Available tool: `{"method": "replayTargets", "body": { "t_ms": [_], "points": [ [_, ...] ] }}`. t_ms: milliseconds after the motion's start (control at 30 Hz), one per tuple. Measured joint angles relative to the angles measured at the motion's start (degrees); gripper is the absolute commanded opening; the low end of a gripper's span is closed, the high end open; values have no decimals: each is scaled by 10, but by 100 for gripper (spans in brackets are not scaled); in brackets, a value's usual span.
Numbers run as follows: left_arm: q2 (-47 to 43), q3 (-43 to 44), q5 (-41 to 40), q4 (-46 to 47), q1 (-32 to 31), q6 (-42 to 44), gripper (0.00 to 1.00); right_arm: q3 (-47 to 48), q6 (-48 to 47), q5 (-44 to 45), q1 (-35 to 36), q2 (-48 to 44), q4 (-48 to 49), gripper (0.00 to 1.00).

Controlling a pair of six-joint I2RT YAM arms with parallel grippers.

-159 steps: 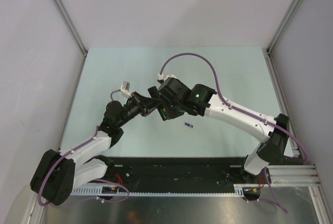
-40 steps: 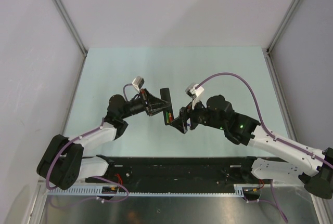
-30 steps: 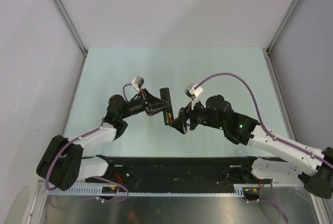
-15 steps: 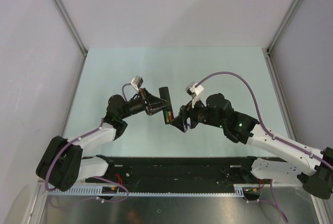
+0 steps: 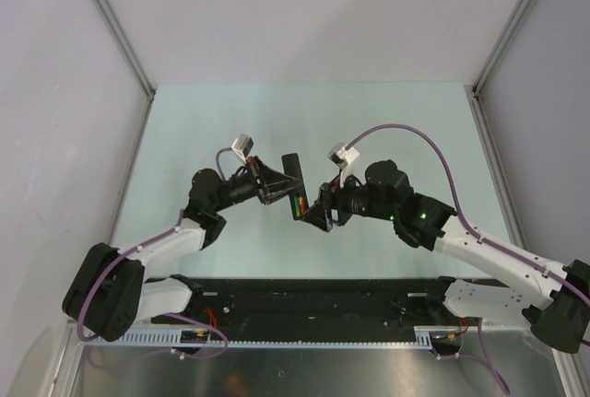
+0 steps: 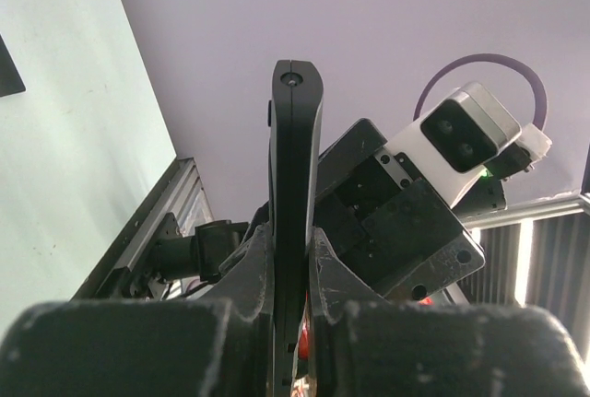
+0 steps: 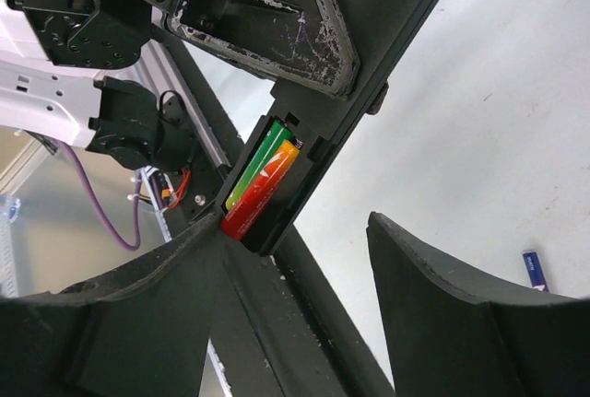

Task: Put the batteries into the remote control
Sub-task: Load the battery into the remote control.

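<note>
My left gripper point(image 5: 277, 192) is shut on the black remote control point(image 5: 294, 182) and holds it up off the table. In the left wrist view the remote control point(image 6: 295, 167) stands on edge between the fingers point(image 6: 249, 268). Its battery recess faces my right wrist camera, with the green battery point(image 7: 256, 163) and the red battery point(image 7: 262, 189) lying side by side inside. My right gripper point(image 7: 295, 231) is open at the remote's battery end. One fingertip point(image 7: 198, 245) sits right at the red battery's lower end; the other stands apart over the table.
A small blue-purple battery point(image 7: 535, 268) lies on the pale green table point(image 5: 387, 130). The black base rail point(image 5: 313, 300) runs along the near edge. Grey walls enclose the sides and back. My right arm's wrist camera point(image 6: 461, 134) shows close behind the remote.
My right gripper has crept slightly left toward the remote's battery end, its jaws opening much wider. The left gripper and remote have moved a little and risen.
</note>
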Motion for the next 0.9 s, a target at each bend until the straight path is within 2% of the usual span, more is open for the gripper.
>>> {"method": "replayTargets", "body": {
  "t_ms": [333, 900],
  "points": [
    [-12, 0, -14, -5, -2, 5, 0, 0, 30, -74, -35, 14, 16, 62],
    [-30, 0, -28, -10, -7, 11, 0, 0, 69, -134, -60, 27, 33, 57]
  ]
}}
